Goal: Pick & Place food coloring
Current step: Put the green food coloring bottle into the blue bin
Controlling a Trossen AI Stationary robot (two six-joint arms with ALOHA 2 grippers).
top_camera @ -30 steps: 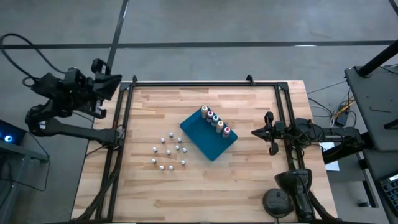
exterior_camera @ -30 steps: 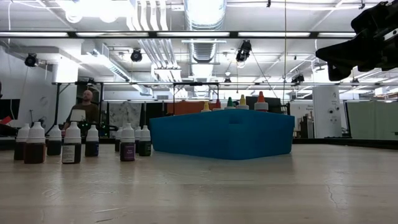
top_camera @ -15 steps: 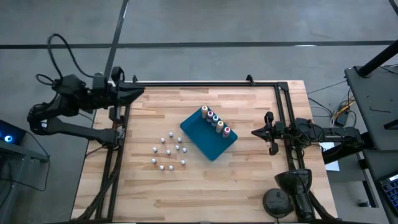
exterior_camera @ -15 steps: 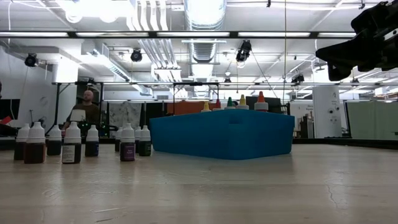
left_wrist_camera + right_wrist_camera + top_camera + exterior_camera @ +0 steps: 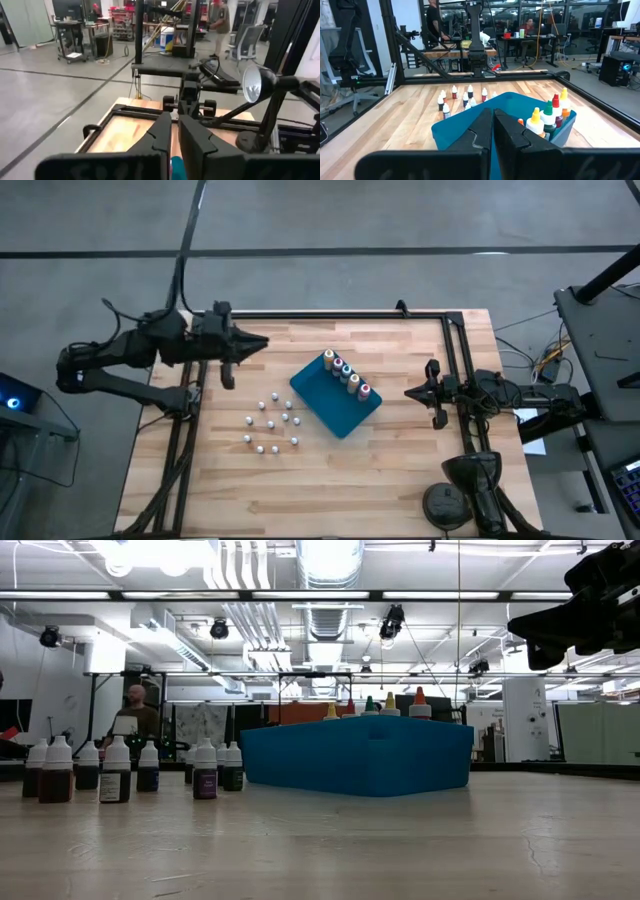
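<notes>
Ahead of the left gripper (image 5: pixel 262 343), well apart from its tips, a blue tray (image 5: pixel 325 402) lies slantwise in the middle of the table (image 5: pixel 400 480). The gripper's jaws look nearly closed, with only a thin slit between them, and they hold nothing. It hangs over the table's far-left part, pointing toward the right arm. Five colour-topped bottles (image 5: pixel 347 376) stand in a row along one edge of the tray. Eleven white-topped bottles (image 5: pixel 271 423) stand in a loose cluster on the bare wood just beside the tray, off to one side of the left gripper's line.

The right gripper (image 5: pixel 408 392) waits at the table's right edge, jaws closed and empty, pointing at the tray; in its wrist view the tray (image 5: pixel 470 125) sits just past its tips, the coloured bottles (image 5: pixel 547 117) to one side and the white-topped ones (image 5: pixel 462 97) beyond
</notes>
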